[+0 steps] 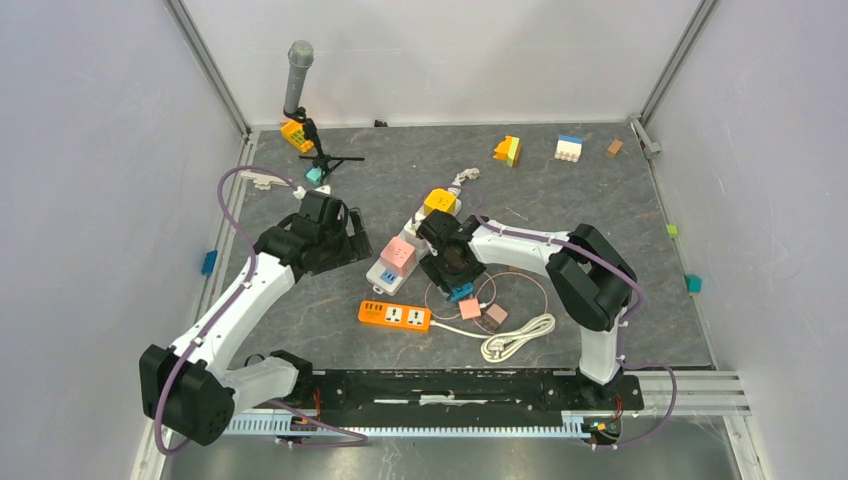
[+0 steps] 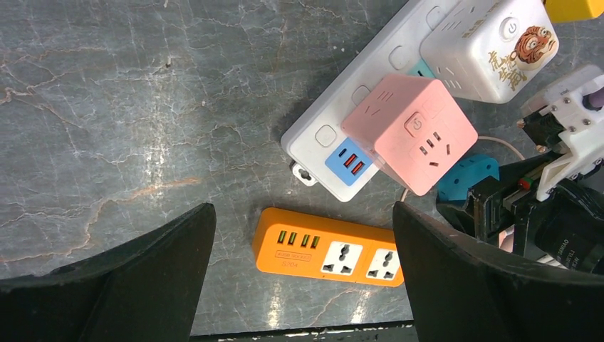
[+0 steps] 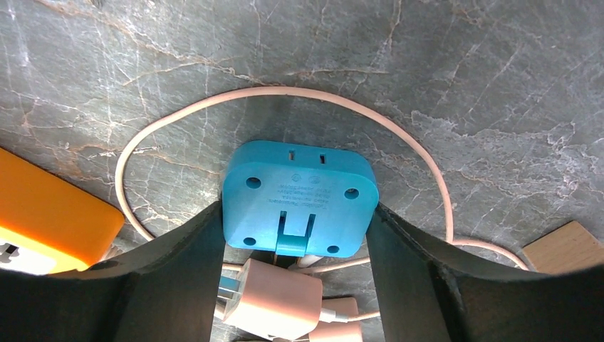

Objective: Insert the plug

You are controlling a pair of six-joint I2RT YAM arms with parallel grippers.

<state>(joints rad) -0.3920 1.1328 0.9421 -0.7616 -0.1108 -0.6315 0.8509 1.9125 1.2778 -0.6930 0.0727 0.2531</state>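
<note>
Gripping the blue plug (image 3: 299, 192) on both flanks, our right hand (image 3: 298, 217) holds it squarely in its grasp; our left hand (image 2: 303, 231) hangs released, with the orange power strip (image 2: 331, 248) beneath it.

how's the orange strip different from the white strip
The orange strip is shorter and nothing sits on it; the white strip is longer and carries a pink cube and a white cube. The orange strip's USB ports sit in its orange face; the white strip's in a blue panel. Both lie flat on the table.
</note>
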